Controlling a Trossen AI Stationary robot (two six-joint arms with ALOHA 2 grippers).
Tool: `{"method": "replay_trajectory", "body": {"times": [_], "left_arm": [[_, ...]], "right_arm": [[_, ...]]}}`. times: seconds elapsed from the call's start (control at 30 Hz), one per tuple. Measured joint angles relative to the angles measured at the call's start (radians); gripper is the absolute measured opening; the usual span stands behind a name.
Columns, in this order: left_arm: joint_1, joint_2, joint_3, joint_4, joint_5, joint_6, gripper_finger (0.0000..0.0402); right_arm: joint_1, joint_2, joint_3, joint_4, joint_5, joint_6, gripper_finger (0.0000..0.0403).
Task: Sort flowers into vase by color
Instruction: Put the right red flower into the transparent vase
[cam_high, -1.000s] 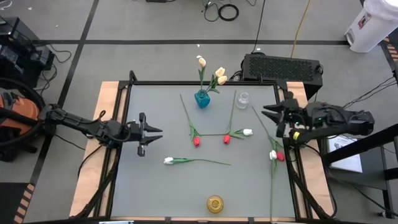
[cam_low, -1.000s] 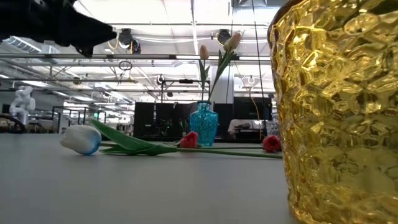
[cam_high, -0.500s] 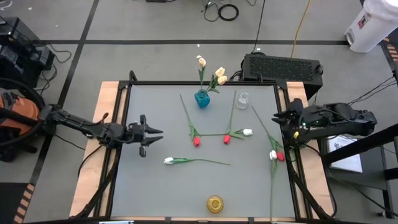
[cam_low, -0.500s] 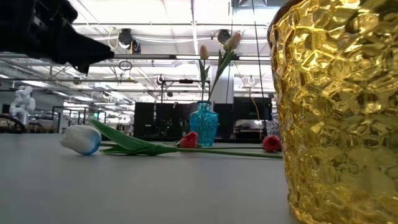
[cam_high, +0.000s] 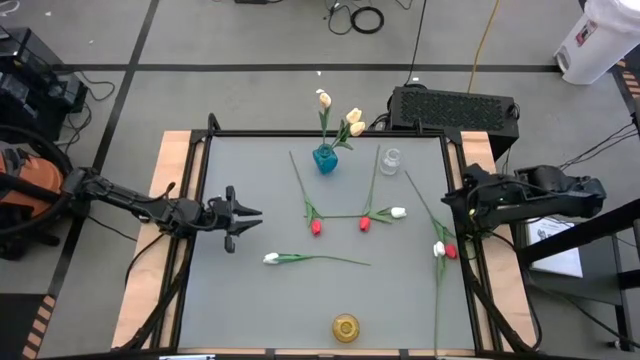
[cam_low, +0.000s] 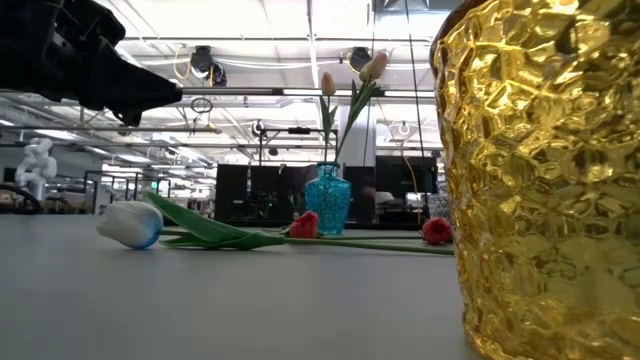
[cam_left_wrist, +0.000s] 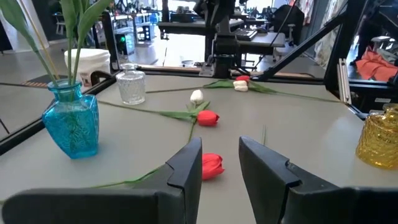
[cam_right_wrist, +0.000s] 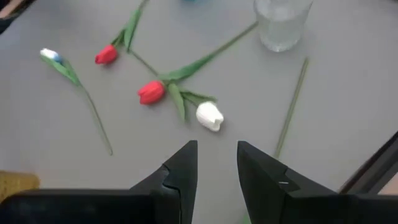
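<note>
Your left gripper (cam_high: 247, 213) hangs over the left part of the grey table (cam_high: 250, 300), and its two fingers stand a little apart with nothing between them. Your right gripper (cam_high: 451, 192) is at the right edge of the table, also with a narrow gap between the fingers and holding nothing.

In front of the left gripper, a white tulip (cam_high: 271, 258) lies alone on the table, its stem pointing to the right. Further toward the middle, two red tulips (cam_high: 316, 227) and one more white tulip (cam_high: 398, 212) lie together with their stems crossing. Near your right gripper, at the right edge, a white bud (cam_high: 438, 249) and a red bud (cam_high: 451, 251) lie just beside each other, with long stems running along the edge.

At the far side of the table stands the blue vase (cam_high: 325, 159), upright, with three cream-yellow tulips (cam_high: 354, 117) already inside. Near it on the right stands a small clear glass vase (cam_high: 390, 160), with no flower in it. The gold vase (cam_high: 346, 327) stands at the near edge, well apart from all flowers.
</note>
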Motion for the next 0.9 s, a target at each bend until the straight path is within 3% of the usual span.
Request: {"method": "replay_trajectory", "body": {"times": [0.37,0.9], "left_arm": [[0.000,0.000,0.000,-0.001,0.000,0.002,0.0114],[0.000,0.000,0.000,-0.010,0.001,0.002,0.0114]], "right_arm": [[0.000,0.207,0.000,-0.035,-0.036,0.149,0.0105],[0.000,0.573,-0.001,-0.136,-0.087,0.183,0.0105]]}}
